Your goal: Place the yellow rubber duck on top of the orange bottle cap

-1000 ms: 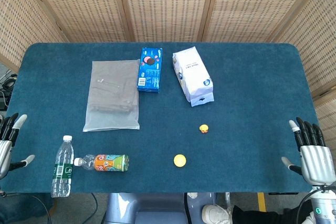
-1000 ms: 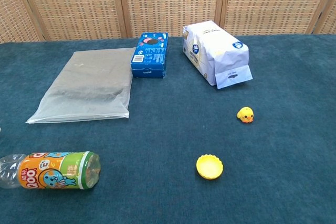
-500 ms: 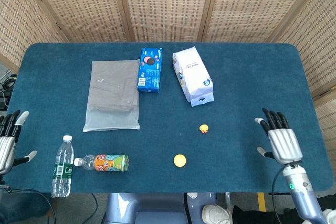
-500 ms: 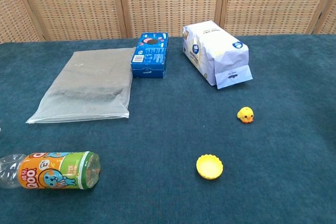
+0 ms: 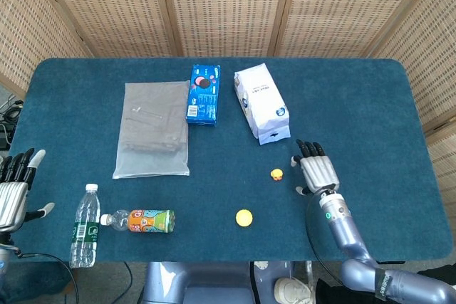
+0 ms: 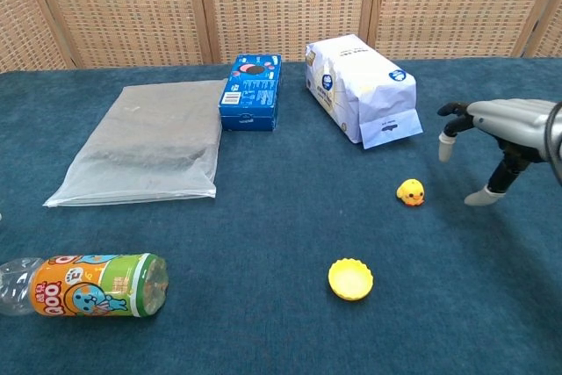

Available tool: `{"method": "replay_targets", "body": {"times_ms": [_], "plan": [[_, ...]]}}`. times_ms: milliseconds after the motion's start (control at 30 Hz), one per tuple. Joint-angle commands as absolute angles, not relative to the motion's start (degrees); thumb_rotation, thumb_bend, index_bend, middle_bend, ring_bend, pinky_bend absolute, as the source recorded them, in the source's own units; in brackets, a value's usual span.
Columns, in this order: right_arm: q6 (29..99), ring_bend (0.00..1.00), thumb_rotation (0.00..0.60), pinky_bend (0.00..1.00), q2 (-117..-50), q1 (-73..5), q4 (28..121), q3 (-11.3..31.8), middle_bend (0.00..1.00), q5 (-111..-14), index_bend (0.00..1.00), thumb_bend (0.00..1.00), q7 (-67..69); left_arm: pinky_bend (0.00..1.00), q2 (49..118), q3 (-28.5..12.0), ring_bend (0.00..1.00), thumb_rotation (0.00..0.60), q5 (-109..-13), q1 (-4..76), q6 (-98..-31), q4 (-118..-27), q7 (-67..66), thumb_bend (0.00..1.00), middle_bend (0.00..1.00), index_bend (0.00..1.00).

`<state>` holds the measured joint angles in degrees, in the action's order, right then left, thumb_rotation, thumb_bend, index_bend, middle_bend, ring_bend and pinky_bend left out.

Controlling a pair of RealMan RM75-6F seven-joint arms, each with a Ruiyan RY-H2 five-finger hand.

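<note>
The small yellow rubber duck (image 5: 277, 174) (image 6: 410, 191) stands on the blue table right of centre. The orange-yellow bottle cap (image 5: 244, 217) (image 6: 350, 278) lies open side up, nearer the front edge and left of the duck. My right hand (image 5: 315, 169) (image 6: 492, 133) hovers just right of the duck, fingers spread, holding nothing and apart from the duck. My left hand (image 5: 14, 190) stays off the table's left front corner, fingers apart and empty; the chest view does not show it.
A white bag (image 5: 261, 102) and a blue cookie box (image 5: 203, 94) lie behind the duck. A grey plastic pouch (image 5: 152, 128) lies at left. A lying orange-labelled bottle (image 5: 140, 221) and a clear water bottle (image 5: 85, 226) sit at the front left.
My right hand has swept in from the table's right front edge toward the centre and now hangs beside the duck. The left hand shifted slightly. Duck and cap have not moved.
</note>
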<state>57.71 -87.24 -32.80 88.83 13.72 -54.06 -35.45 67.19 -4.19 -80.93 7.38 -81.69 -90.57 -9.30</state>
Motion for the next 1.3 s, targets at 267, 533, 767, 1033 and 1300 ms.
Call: {"method": "replay_targets", "body": {"times_ms": [267,533,767,1033,1300], "plan": [[58.66,0.00,0.600,0.00,-92.38,-36.37,83.87,13.56,0.00,-49.91,0.40,0.09,-38.05,0.00,67.17,-4.08,0.00,0.600,-80.91,7.49,-81.65,-90.62,-9.27,0.00,0.00,0.00],[58.62,0.00,0.600,0.00,-93.69,-37.32,82.61,13.49,0.00,-48.30,0.42,0.17,-37.16,0.00,67.30,-3.93,0.00,0.600,-80.98,7.62,-81.49,-90.55,-9.37,0.00,0.00,0.00],[58.95,0.00,0.600,0.00,-96.03,-38.86,81.06,14.39,0.00,-45.01,0.43,0.22,-37.33,0.00,67.38,-3.95,0.00,0.600,-80.70,7.76,-81.26,-90.40,-9.34,0.00,0.00,0.00],[59.32,0.00,0.600,0.00,-97.92,-40.18,80.23,14.32,0.00,-42.98,0.43,0.22,-37.81,0.00,67.31,-4.04,0.00,0.600,-80.35,7.98,-80.85,-90.14,-9.04,0.00,0.00,0.00],[60.34,0.00,0.600,0.00,-98.74,-40.83,79.22,13.82,0.00,-42.24,0.51,0.24,-38.68,0.00,67.23,-4.08,0.00,0.600,-80.12,7.99,-80.83,-90.08,-8.75,0.00,0.00,0.00]]}}
